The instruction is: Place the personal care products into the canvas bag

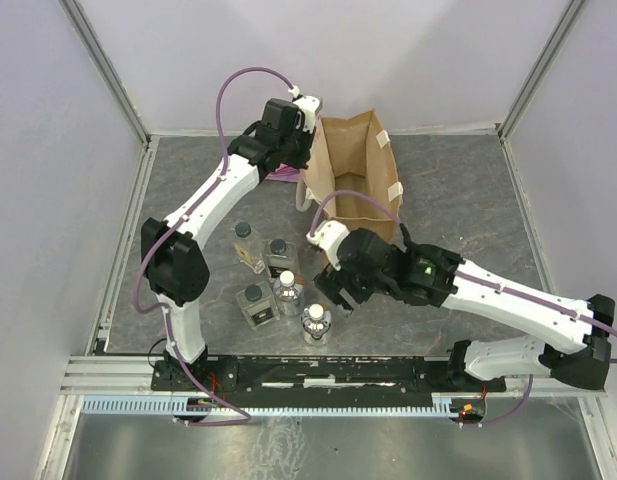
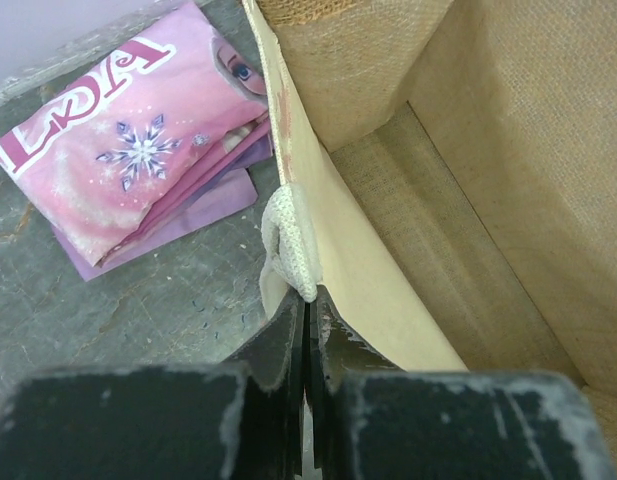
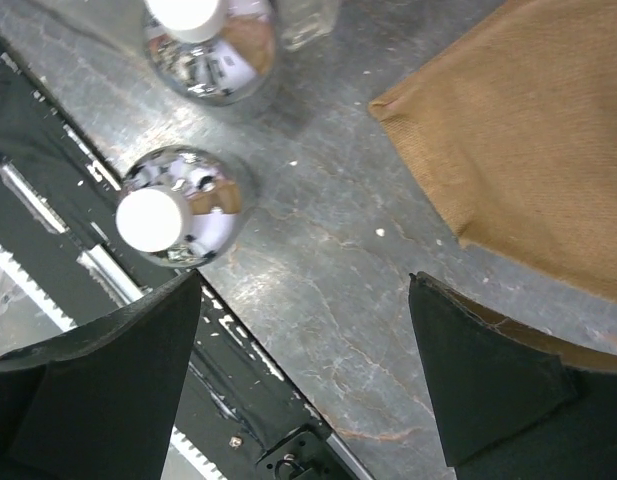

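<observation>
Standing in the upper middle of the top view, the canvas bag [image 1: 356, 165] gapes open, its left rim masked by the left arm [image 1: 223, 190]. The left gripper [image 2: 306, 325] is clamped on that rim just below a pale handle [image 2: 288, 245]. The right gripper [image 3: 300, 370] hangs spread and empty at centre frame, over the table [image 3: 318, 290]. A pink packet [image 2: 138, 150] shows only as a sliver from above. Five bottles [image 1: 287, 292] cluster lower left of the bag; the right wrist view catches two white-capped ones, the upper cut off.
</observation>
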You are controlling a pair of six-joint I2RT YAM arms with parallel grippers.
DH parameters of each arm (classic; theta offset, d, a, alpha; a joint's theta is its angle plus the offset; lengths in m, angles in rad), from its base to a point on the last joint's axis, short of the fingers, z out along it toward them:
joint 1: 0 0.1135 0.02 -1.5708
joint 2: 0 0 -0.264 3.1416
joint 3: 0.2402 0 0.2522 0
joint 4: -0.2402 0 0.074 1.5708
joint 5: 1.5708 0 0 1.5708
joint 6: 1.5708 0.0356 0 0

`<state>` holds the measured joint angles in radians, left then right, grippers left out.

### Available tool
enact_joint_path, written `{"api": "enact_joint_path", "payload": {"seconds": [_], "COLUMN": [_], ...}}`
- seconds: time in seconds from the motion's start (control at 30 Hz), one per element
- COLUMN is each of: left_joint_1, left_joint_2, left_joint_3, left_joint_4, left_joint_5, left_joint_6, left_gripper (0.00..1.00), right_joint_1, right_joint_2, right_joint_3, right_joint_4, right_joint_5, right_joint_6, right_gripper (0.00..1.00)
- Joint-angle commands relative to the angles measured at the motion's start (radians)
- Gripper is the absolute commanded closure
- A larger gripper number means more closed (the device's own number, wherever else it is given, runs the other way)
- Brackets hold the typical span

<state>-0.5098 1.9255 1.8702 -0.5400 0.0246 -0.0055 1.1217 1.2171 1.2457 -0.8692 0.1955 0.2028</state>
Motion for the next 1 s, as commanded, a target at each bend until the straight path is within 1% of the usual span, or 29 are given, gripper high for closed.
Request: {"api": "enact_joint_path", "payload": {"seconds": [0.0, 0.2, 0.3, 0.4, 0.47, 0.5, 0.57, 0.77, 0.97], "left_joint_1": [0.008, 0.008, 0.008, 0.008, 0.007, 0.007, 0.008, 0.008, 0.010], "left_joint_2": [-0.068, -0.074, -0.081, -0.087, -0.091, -0.093, -0.099, -0.122, -0.131], "left_joint_3": [-0.009, -0.031, -0.041, -0.046, -0.052, -0.055, -0.062, -0.087, -0.097], "left_joint_4": [0.008, 0.019, 0.027, 0.032, 0.033, 0.032, 0.035, 0.041, 0.041], "left_joint_5": [-0.013, 0.009, 0.020, 0.027, 0.026, 0.026, 0.026, 0.023, 0.015], "left_joint_6": [0.047, 0.044, 0.039, 0.037, 0.036, 0.036, 0.034, 0.038, 0.044], "left_gripper": [0.97, 0.97, 0.97, 0.97, 0.97, 0.97, 0.97, 0.97, 0.97], "right_joint_1": [0.083, 0.179, 0.201, 0.206, 0.208, 0.207, 0.208, 0.208, 0.207], "right_joint_2": [0.026, 0.103, 0.134, 0.150, 0.153, 0.154, 0.157, 0.176, 0.210], "right_joint_3": [-0.014, -0.011, 0.008, 0.009, 0.000, -0.007, -0.018, -0.049, -0.053], "right_joint_4": [0.060, 0.101, 0.109, 0.119, 0.119, 0.119, 0.119, 0.161, 0.184], "right_joint_5": [0.016, -0.008, -0.033, -0.061, -0.071, -0.073, -0.072, -0.067, -0.041], "right_joint_6": [0.034, 0.068, 0.086, 0.105, 0.117, 0.119, 0.122, 0.121, 0.110], "right_gripper": [0.07, 0.07, 0.11, 0.16, 0.22, 0.23, 0.25, 0.25, 0.32]}}
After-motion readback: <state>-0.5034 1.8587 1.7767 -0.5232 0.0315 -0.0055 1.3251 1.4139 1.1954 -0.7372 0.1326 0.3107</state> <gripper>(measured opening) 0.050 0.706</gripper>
